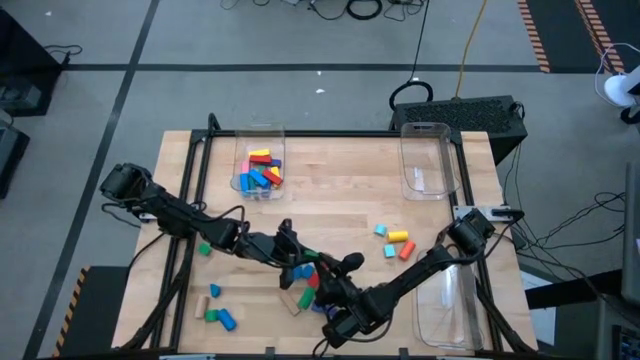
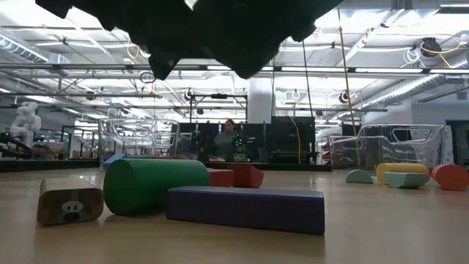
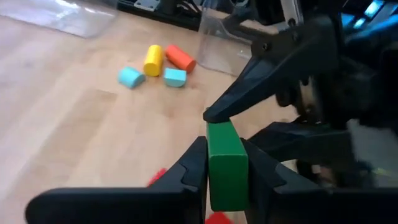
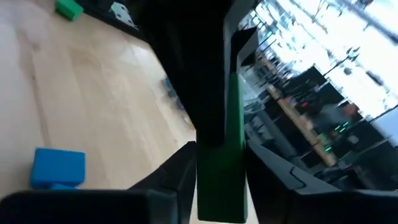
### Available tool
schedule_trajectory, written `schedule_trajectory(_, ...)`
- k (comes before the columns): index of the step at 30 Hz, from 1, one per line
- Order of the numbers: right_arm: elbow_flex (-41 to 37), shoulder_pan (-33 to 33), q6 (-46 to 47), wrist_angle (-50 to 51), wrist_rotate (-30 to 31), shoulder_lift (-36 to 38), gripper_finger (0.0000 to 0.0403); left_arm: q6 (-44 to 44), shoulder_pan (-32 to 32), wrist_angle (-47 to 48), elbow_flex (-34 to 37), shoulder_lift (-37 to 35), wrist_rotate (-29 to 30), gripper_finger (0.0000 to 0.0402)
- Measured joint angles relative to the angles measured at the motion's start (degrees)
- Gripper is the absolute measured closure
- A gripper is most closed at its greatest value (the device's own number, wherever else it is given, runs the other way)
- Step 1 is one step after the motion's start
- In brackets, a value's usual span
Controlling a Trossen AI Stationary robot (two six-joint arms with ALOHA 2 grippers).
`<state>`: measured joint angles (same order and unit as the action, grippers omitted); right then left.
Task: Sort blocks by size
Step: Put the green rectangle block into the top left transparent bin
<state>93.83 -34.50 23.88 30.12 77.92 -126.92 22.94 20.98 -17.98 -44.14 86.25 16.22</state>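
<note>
Both grippers meet well above the table's near middle on one green bar [image 3: 227, 165]. The left gripper [image 3: 225, 171] pinches it; the right gripper [image 4: 219, 177] pinches its other end. A handover looks underway; next, one side must release.

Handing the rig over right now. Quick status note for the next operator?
Left gripper and right gripper: jaws of both shut on one green block, mid-table, likely a handover.
Done: several blocks lie in the far-left bin.
To do: loose blocks right of centre, near-left and beneath the grippers are unsorted.
</note>
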Motion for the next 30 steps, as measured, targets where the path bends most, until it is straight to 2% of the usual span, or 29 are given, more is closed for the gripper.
schedule_trajectory(4,0.01,0.07,7.26,1.95,-0.21,0.03,0.0235,-2.89,-1.31,1.5,0.0,-0.81,2.31,0.0341)
schedule_trajectory(8,0.03,0.14,19.0,9.01,-1.09,0.21,0.02,-2.73,-3.46,3.07,0.01,-3.19,5.06,0.0341)
schedule_trajectory(12,0.05,1.34,34.77,20.29,-5.28,1.63,0.018,-3.58,-5.25,6.44,0.0,-6.15,7.72,0.0341)
schedule_trajectory(17,0.04,2.63,50.36,32.64,-12.35,2.06,0.017,-5.73,-8.79,13.85,-0.04,-10.84,14.8,0.0341)
schedule_trajectory(25,-2.09,2.63,53.44,33.84,-13.88,2.02,0.0172,-5.18,-18.16,32.7,-0.04,-15.29,24.16,0.0341)
schedule_trajectory(30,-4.62,2.65,53.48,31.67,-15.36,2.02,0.0172,-3.76,-24.73,39.1,-0.02,-15.07,24.81,0.0341)
